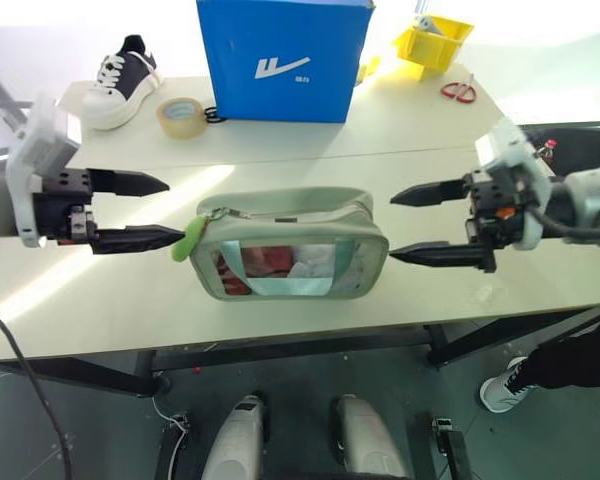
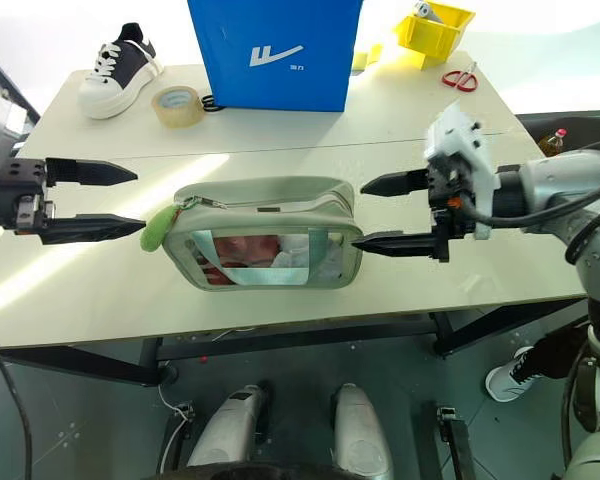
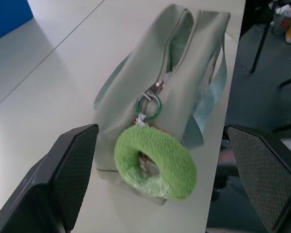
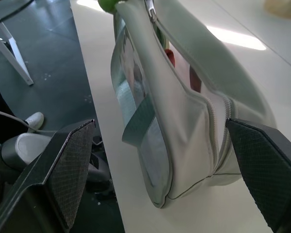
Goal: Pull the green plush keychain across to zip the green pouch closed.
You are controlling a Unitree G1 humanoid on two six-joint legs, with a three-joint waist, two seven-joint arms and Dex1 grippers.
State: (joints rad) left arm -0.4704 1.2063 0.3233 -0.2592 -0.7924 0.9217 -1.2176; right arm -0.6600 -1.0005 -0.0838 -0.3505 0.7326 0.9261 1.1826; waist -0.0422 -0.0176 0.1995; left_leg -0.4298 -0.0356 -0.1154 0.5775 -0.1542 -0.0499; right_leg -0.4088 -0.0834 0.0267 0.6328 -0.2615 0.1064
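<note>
Near the counter's (image 1: 100,320) front edge the pouch (image 1: 290,245) lies with its zipper unclosed, the keychain (image 3: 154,162) hanging at its left end. The left gripper (image 1: 130,212) is held just beside the keychain, jaws spread; the right gripper (image 1: 430,222) flanks the pouch's right end, jaws spread, nothing gripped. If the pouch is not braced, it could be dragged along when the keychain is pulled, or the soft plush could slip from the jaws.

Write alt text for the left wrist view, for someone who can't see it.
A lime-green plush keychain hangs by a ring from the zipper at the near end of a pale green pouch, whose top gapes unzipped. The open left tool frames the keychain without touching it, on a pale table.
</note>
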